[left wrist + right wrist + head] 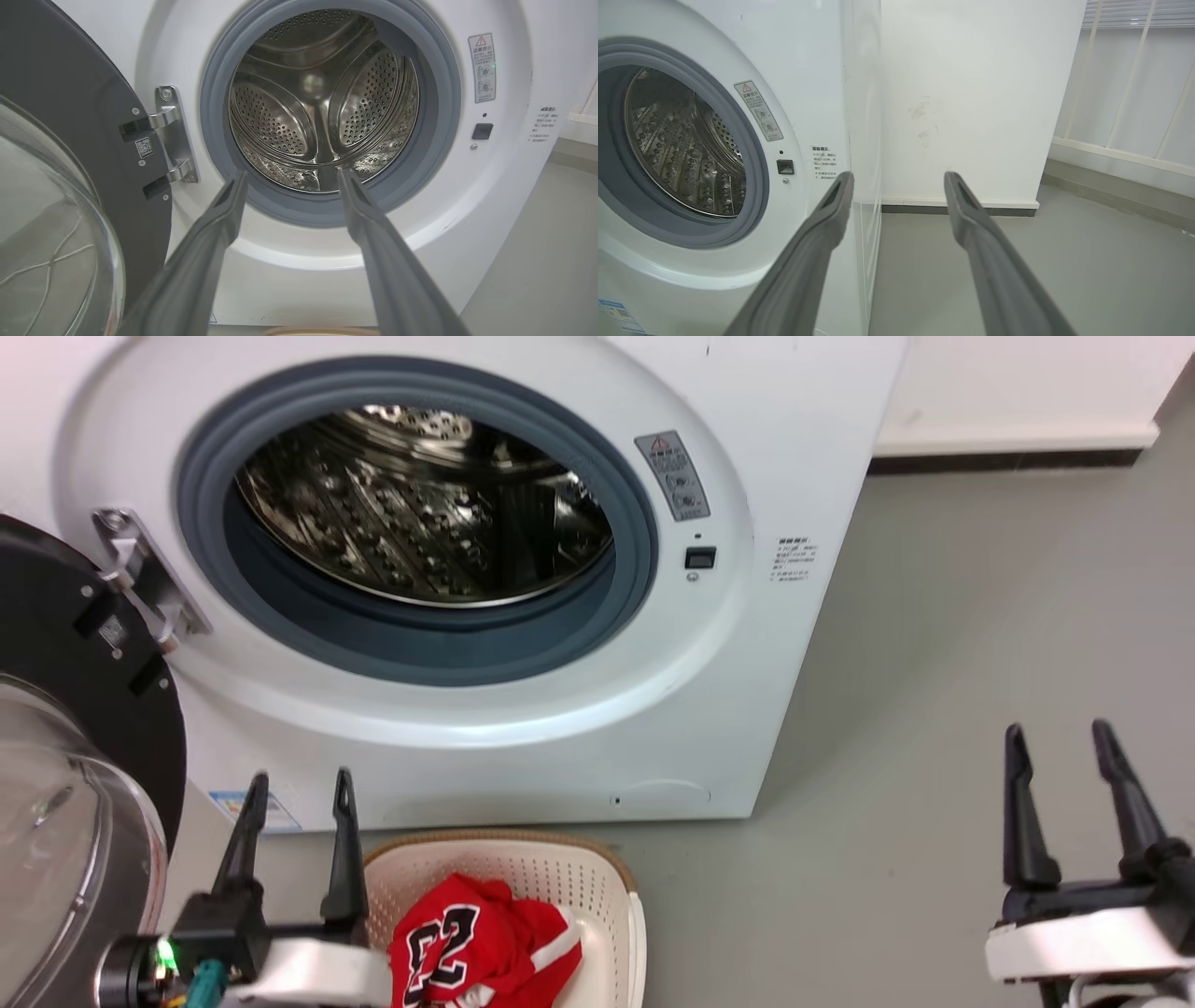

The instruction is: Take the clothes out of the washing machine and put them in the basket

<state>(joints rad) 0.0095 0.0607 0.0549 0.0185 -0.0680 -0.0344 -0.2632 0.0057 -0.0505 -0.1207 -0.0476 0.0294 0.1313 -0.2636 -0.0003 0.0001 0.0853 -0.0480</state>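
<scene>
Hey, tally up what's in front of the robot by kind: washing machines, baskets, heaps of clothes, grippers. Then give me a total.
washing machine: 1
basket: 1
heap of red clothes: 1, in the basket; number of garments unclear
grippers: 2, left gripper and right gripper, both open
Total: 5

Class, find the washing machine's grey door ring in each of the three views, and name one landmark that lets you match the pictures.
Head view: the grey door ring spans the upper centre-left.
Left wrist view: it sits at the upper centre, seen nearly head-on.
Right wrist view: it is at the left edge, partly cut off.
Shared landmark: the warning sticker, to the ring's upper right.
</scene>
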